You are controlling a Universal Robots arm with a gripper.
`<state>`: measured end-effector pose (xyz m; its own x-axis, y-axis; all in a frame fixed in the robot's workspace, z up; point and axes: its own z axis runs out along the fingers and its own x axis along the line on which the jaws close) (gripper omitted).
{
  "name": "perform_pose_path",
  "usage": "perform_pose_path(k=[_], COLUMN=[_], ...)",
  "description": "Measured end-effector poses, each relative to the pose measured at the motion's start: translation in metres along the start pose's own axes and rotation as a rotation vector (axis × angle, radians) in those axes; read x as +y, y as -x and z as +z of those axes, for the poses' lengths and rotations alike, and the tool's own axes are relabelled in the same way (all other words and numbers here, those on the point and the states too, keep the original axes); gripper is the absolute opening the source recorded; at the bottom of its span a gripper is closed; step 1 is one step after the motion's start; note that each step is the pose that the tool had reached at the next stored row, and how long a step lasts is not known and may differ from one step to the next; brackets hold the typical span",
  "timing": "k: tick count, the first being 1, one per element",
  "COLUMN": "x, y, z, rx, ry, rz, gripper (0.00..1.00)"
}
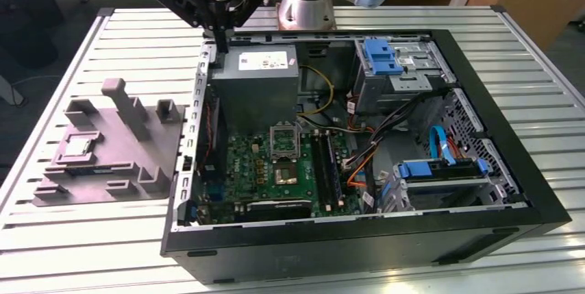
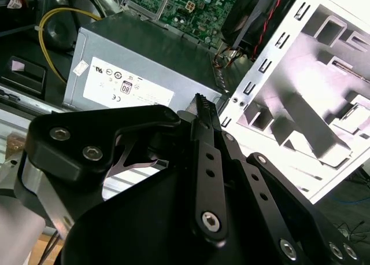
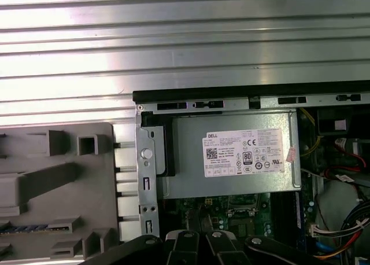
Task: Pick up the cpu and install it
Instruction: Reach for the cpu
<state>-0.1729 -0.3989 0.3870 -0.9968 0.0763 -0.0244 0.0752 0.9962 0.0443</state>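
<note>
Square cpu (image 1: 78, 146) flat in grey tray (image 1: 128, 155), top upward

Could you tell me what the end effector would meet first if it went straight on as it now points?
Probably the grey power supply, near its corner beside the case wall; depth is unclear, so the end effector might catch that wall first.

The desk (image 1: 55, 253) is ribbed bare metal with a dull sheen, the tray (image 1: 109, 165) matt grey moulded plastic, the cpu (image 1: 77, 146) seemingly satin silver metal, the computer case (image 1: 366, 246) matt black, the power supply (image 1: 256, 81) grey sheet metal with a white paper label, and the pincer (image 1: 219, 33) matt black.
</note>
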Motion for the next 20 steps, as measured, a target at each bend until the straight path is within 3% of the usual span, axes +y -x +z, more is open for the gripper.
perform_pose_path(k=[20], x=[-0.0004], y=[-0.0057], z=[0.0003], rx=[0.0000], ry=[0.0000], rz=[0.000], gripper=[0.11])
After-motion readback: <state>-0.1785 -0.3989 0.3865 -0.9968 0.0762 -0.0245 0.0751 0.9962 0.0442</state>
